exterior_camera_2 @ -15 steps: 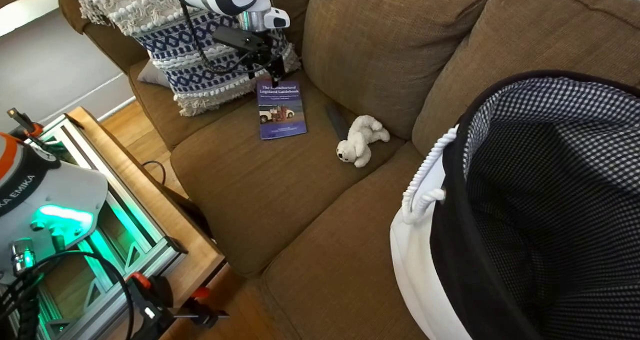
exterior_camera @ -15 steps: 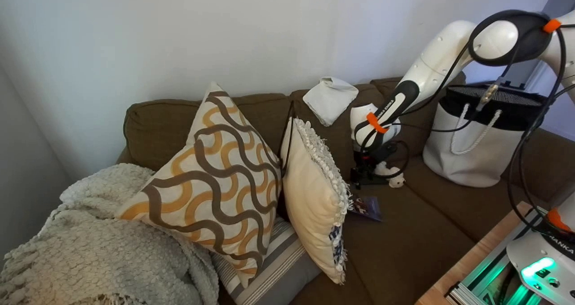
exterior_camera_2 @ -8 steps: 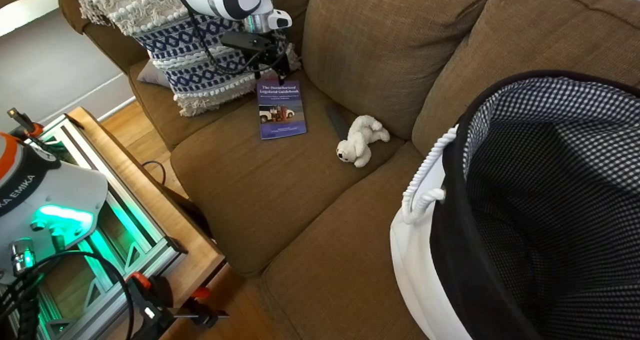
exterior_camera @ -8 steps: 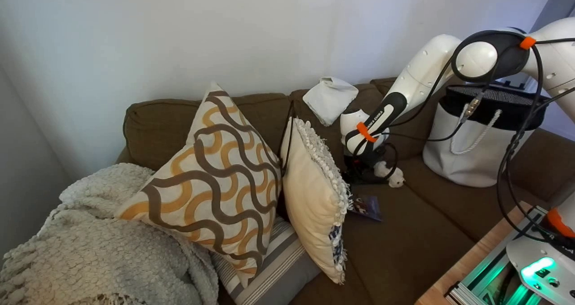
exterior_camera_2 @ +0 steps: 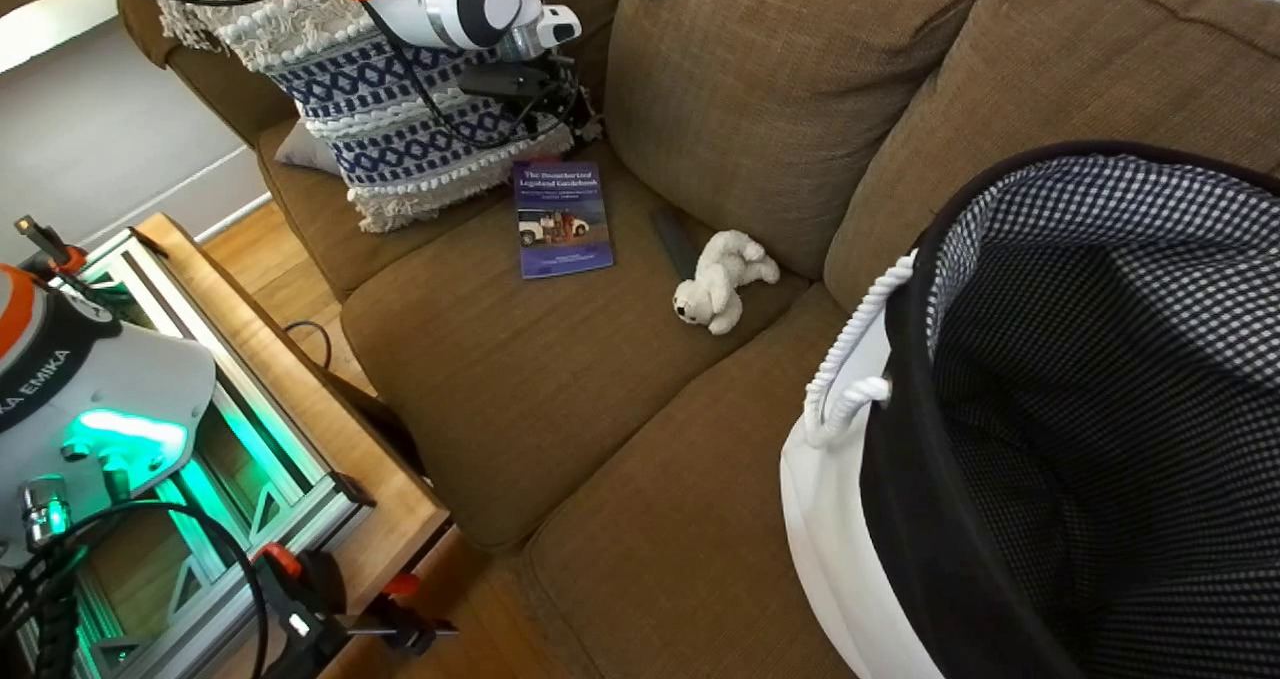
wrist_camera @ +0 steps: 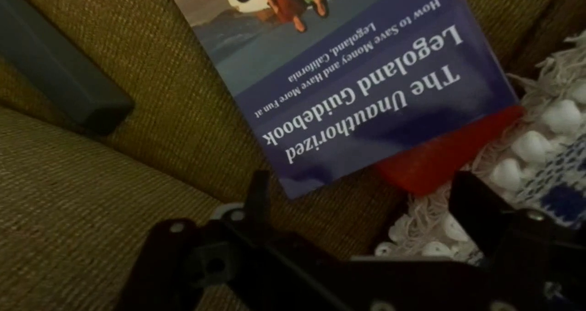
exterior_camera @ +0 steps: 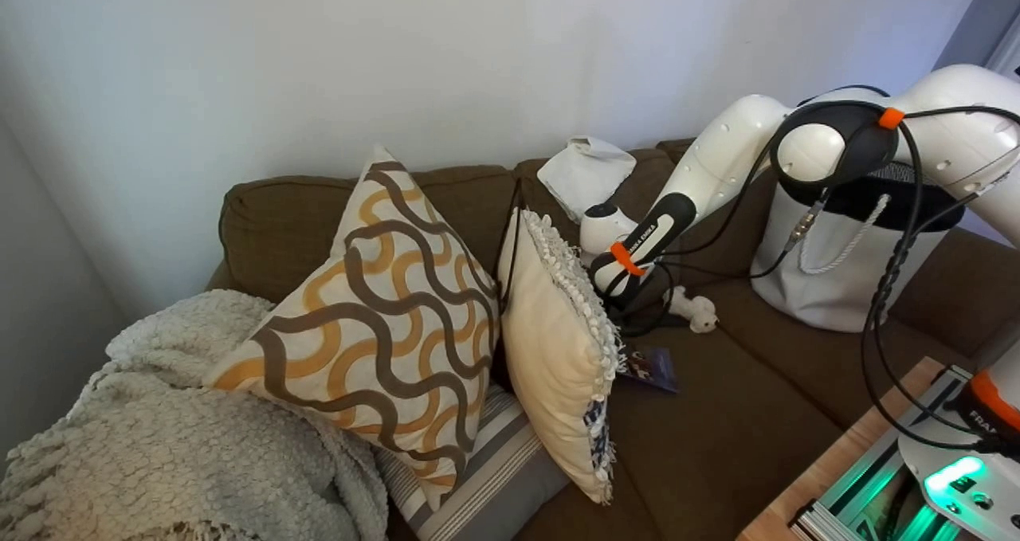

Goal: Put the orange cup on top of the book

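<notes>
The book (wrist_camera: pixel 366 100) lies flat on the couch seat, purple-blue with pale lettering. It also shows in both exterior views (exterior_camera: pixel 655 368) (exterior_camera_2: pixel 562 221). The red-orange cup (wrist_camera: pixel 435 157) is partly visible in the wrist view, at the book's title edge beside the fringed cushion. The book overlaps part of it in that view. In the exterior views it is almost wholly hidden. My gripper (wrist_camera: pixel 361 179) is open and empty, its fingers spread wide with the cup ahead of the gap, towards the right finger. In an exterior view the gripper (exterior_camera_2: pixel 565 124) is beyond the book, close to the cushion.
The fringed cushion (exterior_camera_2: pixel 400 99) stands right beside the cup and gripper. A couch back cushion (exterior_camera_2: pixel 770 89) rises on the other side. A white plush toy (exterior_camera_2: pixel 725 279) and a dark grey bar (wrist_camera: pixel 68 63) lie near the book. A large basket (exterior_camera: pixel 845 262) stands farther along.
The arm has moved lower and closer to the fringed cushion. The gripper has shifted off the book's title edge towards the couch back. The book has not moved.
</notes>
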Robot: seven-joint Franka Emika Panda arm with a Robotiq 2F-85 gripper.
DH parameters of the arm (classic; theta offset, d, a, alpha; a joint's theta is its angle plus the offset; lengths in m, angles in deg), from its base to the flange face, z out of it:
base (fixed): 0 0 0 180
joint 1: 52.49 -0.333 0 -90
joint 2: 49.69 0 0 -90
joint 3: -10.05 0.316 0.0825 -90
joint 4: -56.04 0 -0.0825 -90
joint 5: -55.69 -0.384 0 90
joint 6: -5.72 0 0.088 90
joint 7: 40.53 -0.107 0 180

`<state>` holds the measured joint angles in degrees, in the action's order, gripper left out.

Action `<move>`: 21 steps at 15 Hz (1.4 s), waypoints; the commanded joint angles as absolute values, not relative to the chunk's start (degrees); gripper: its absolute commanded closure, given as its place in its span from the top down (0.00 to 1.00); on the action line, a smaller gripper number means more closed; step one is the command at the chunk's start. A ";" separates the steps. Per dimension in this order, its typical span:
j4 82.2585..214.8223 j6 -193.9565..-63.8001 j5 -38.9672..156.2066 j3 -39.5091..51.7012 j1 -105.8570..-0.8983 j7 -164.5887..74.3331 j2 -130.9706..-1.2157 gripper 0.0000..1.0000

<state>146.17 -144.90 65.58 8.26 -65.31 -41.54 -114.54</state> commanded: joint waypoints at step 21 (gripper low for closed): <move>142.89 -111.27 67.01 2.98 -67.24 -55.26 -122.12 1.00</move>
